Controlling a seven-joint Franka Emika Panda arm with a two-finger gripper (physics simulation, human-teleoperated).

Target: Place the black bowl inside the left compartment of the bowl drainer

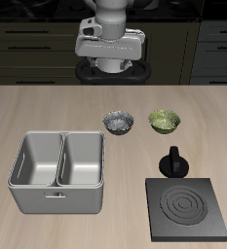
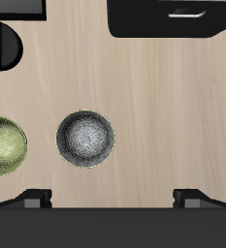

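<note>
The black bowl (image 1: pixel 119 122) is small and round with a speckled grey inside, and it stands upright on the table just behind the bowl drainer (image 1: pixel 58 199). The drainer is a grey metal bin with two deep wells. Its left compartment (image 1: pixel 37 161) holds nothing. My gripper (image 1: pixel 111 70) hangs high over the back of the table, well behind the bowl and apart from it. In the wrist view the black bowl (image 2: pixel 85 138) lies below my gripper (image 2: pixel 114 200), whose fingertips (image 2: pixel 35 200) stand wide apart with nothing between them.
A green bowl (image 1: pixel 164 121) (image 2: pixel 2 147) of like size stands beside the black one. A black stove knob (image 1: pixel 173 161) sits nearer the front, with a flat black stove plate (image 1: pixel 186 208) before it. Dark cabinets run behind the table.
</note>
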